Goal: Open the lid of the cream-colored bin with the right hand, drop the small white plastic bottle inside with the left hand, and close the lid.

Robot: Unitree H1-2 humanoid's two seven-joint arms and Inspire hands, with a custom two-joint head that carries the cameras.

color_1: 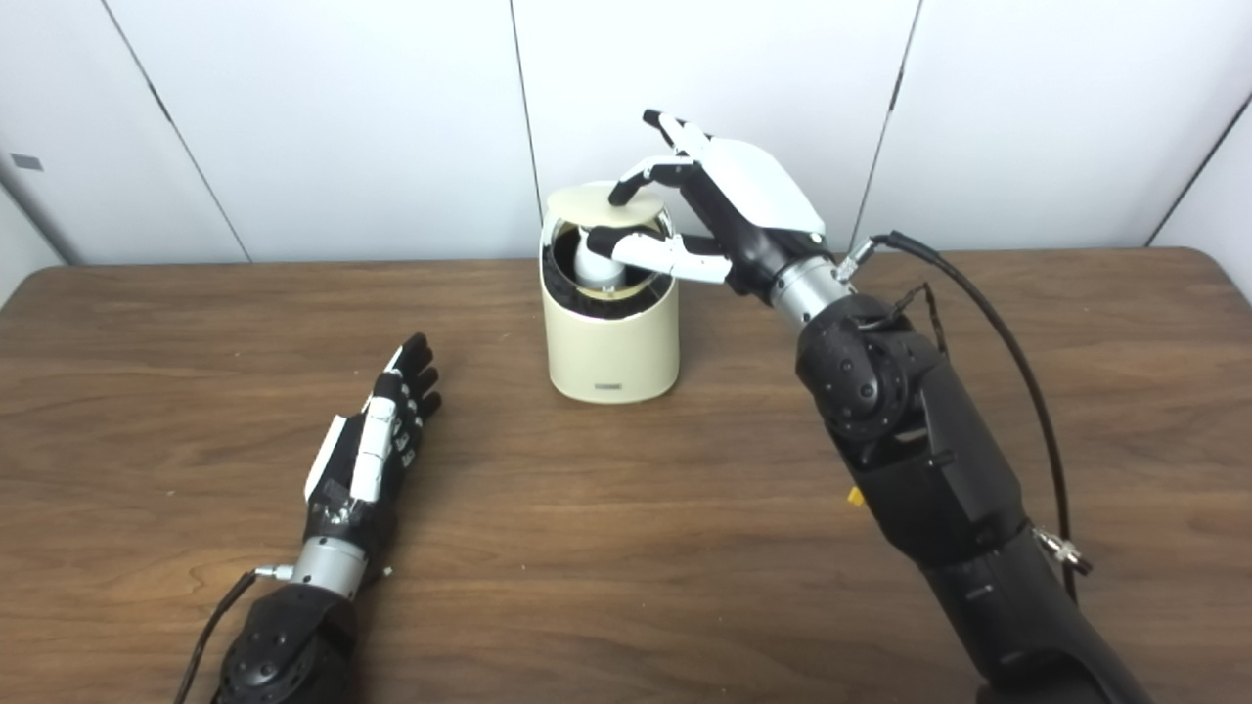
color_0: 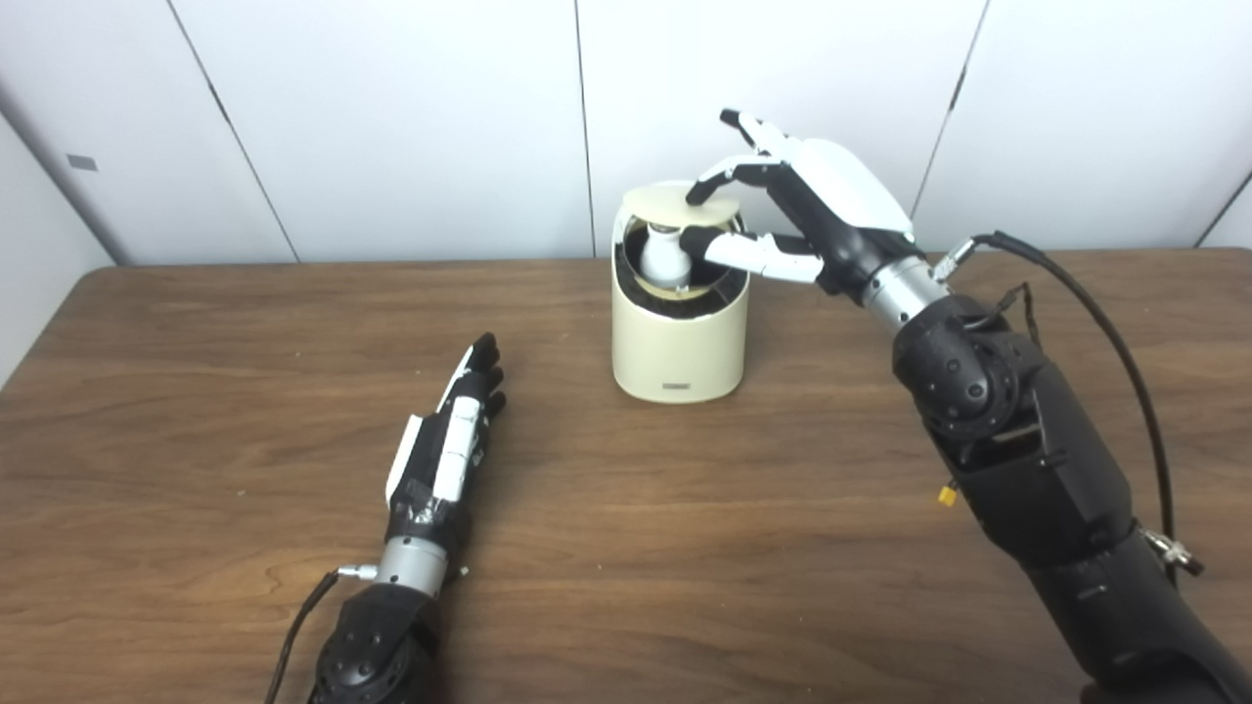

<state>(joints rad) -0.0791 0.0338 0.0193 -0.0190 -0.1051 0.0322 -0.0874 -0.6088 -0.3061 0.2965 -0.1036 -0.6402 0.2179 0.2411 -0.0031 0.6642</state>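
At upper centre the right hand [color_0: 802,210] openly straddled the raised lid [color_0: 682,204] of the bin [color_0: 678,337], bottle [color_0: 663,256] inside, while the left hand [color_0: 452,430] hovered on its side, fingers straight, empty above the worktop [color_0: 685,548].

Bright, even overhead lighting, soft short shadows beside the cream-coloured cylindrical plastic bin [color_0: 679,337], faint sheen on the dark brown wooden table [color_0: 685,548], slight overall softness, mild curvature at frame edges
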